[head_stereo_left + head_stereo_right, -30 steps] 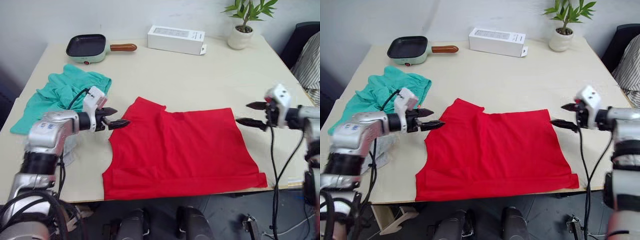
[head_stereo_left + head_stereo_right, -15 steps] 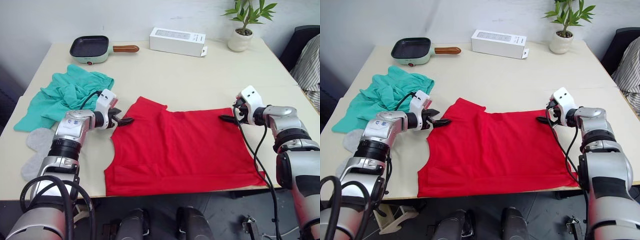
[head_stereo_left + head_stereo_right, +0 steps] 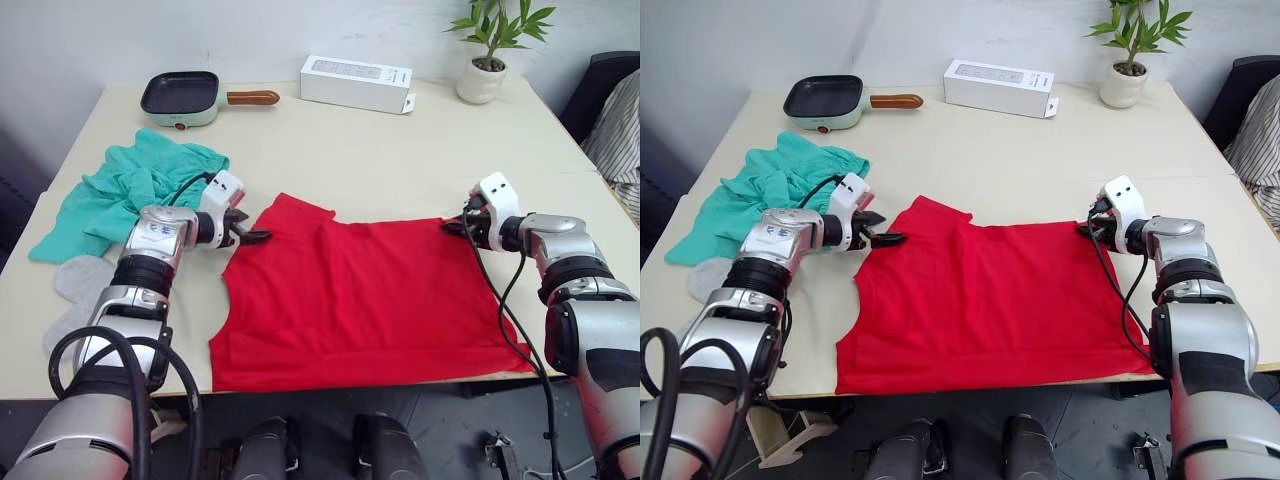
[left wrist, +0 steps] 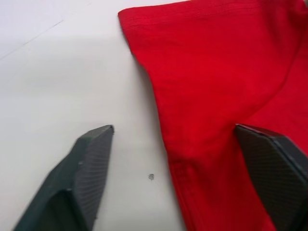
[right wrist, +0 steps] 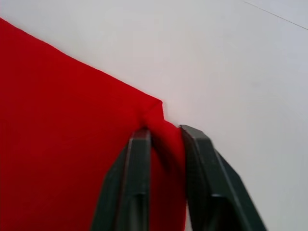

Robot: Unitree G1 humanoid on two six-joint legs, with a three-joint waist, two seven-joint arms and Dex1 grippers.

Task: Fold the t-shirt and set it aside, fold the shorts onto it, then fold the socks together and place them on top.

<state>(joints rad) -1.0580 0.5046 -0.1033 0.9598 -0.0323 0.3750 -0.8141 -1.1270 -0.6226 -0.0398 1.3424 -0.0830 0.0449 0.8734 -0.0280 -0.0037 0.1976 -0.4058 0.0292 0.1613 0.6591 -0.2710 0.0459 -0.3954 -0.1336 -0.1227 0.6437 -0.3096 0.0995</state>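
T-shirt, bright red short-sleeved cloth, lies mostly flat on the beige table, near its front edge, hem toward the robot's right. Right gripper is pinched on the far hem corner w/ a bit of red cloth bunched between the pads. Left gripper is spread wide, straddling the shirt's edge near the shoulder, one finger on bare table, the other over cloth; nothing gripped yet.

Step in hand looks like getting both far corners held before folding. To do it well: left should close only once the seam sits between the pads, catching both layers, not just the top one. Then lift both sides evenly, keep the cloth taut btwn grippers so the fold line stays straight.

Teal-green cloth shorts lie crumpled at the robot's left; light grey knit socks near the left front edge, well apart from the shirt.
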